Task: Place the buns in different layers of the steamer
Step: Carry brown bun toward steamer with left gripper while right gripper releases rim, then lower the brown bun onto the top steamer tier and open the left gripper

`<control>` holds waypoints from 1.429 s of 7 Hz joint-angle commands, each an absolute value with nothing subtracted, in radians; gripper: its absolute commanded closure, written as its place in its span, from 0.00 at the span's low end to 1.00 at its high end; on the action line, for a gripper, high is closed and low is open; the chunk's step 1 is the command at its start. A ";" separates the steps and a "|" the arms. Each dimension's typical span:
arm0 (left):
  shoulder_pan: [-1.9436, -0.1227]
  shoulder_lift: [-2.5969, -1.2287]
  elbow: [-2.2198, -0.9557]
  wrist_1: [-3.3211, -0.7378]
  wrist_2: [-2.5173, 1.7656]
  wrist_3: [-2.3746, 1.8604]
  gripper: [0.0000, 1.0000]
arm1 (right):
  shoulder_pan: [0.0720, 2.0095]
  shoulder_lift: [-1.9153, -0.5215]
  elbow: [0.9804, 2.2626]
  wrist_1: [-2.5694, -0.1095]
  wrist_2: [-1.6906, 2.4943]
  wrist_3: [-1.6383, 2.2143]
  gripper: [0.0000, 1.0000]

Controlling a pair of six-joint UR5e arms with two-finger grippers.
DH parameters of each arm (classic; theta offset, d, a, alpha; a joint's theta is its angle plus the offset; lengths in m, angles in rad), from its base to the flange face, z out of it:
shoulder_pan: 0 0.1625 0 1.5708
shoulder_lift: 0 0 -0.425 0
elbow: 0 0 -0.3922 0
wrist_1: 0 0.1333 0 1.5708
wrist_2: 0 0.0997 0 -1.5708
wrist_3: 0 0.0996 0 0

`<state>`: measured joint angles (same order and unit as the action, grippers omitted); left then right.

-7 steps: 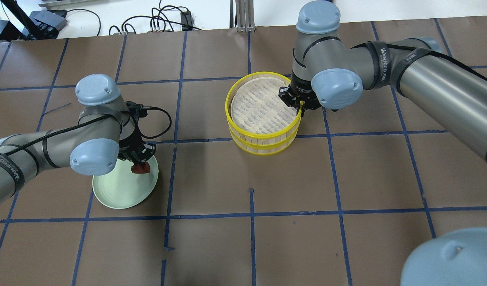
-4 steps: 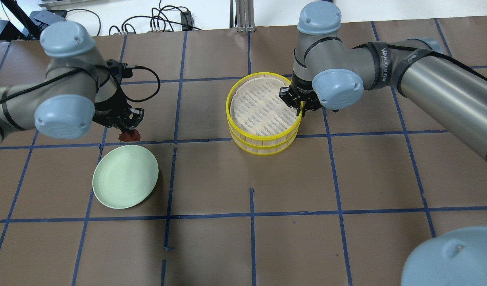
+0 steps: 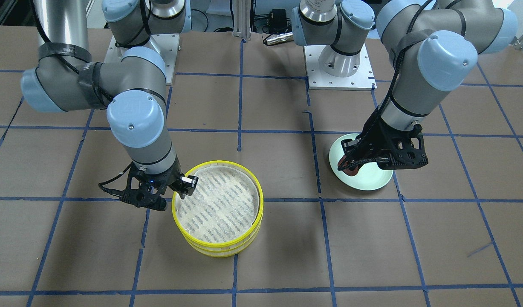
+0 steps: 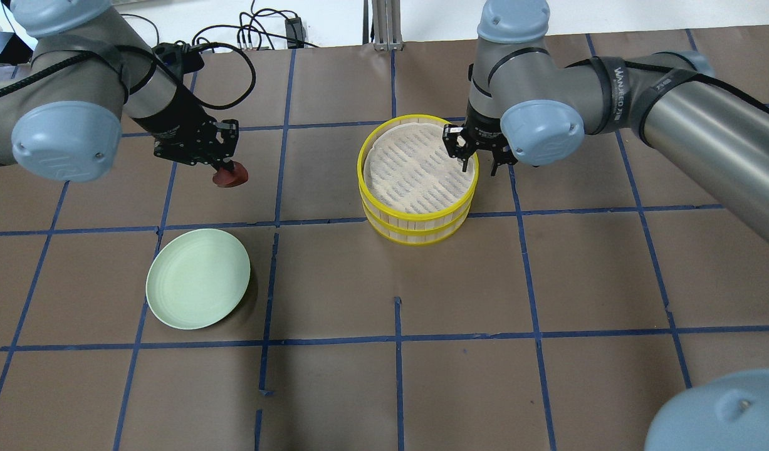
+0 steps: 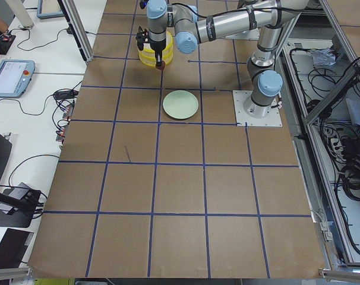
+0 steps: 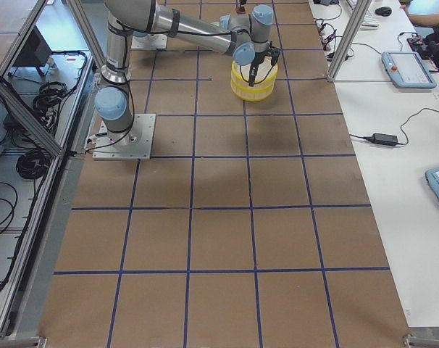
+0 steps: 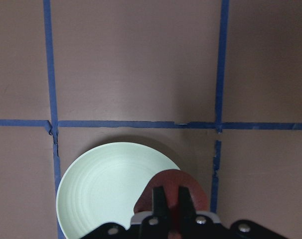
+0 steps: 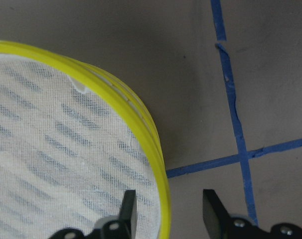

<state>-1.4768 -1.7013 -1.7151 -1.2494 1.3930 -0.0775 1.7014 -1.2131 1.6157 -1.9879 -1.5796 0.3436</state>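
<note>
Left tool (image 4: pixel 223 166) clamped on reddish-brown bun (image 4: pixel 232 179), held up off the worktop (image 4: pixel 547 282) near the green plate (image 4: pixel 196 288); right tool (image 8: pixel 170 209) fingers apart, straddling rim of top steamer tray (image 4: pixel 417 216), stacked on second tray (image 4: pixel 418 238).

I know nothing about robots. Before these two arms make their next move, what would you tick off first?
1. Reddish-brown rounded bun held in left gripper: ok, pinched between the fingers, off the table.
2. Pale striped cloth liner of the top yellow-rimmed steamer tray free for a bun: ok, nothing lies on it.
3. Right gripper gripping that tray's rim: not ok, it is open, one finger inside, one outside.
4. Top tray seated squarely on the lower yellow-rimmed tray: ok.
5. White bun's whereabouts: cannot tell, no view shows it.
</note>
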 commanded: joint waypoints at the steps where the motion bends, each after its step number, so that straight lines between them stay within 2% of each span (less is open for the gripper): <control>1: -1.535 -1.716 -1.674 -1.230 1.243 -0.283 1.00 | 1.629 -1.331 1.574 -1.853 -1.572 0.261 0.42; 3: -1.676 -1.773 -1.675 -1.032 1.181 -0.551 1.00 | 1.609 -1.448 1.525 -1.624 -1.585 0.157 0.42; 4: -1.768 -1.845 -1.675 -0.877 1.186 -0.716 0.99 | 1.602 -1.486 1.476 -1.511 -1.589 0.093 0.40; 5: -1.796 -1.920 -1.675 -0.712 1.190 -0.883 0.99 | 1.609 -1.535 1.467 -1.450 -1.574 0.028 0.25; 6: -1.799 -1.945 -1.675 -0.675 1.193 -0.915 0.66 | 1.602 -1.549 1.466 -1.453 -1.571 -0.095 0.20; 7: -1.802 -1.945 -1.678 -0.673 1.222 -0.914 0.15 | 1.603 -1.549 1.471 -1.451 -1.581 -0.121 0.17; 8: -1.802 -1.947 -1.689 -0.672 1.230 -0.916 0.00 | 1.598 -1.546 1.474 -1.454 -1.577 -0.121 0.17; 10: -1.801 -1.942 -1.678 -0.673 1.244 -0.843 0.00 | 1.586 -1.549 1.480 -1.454 -1.572 -0.121 0.16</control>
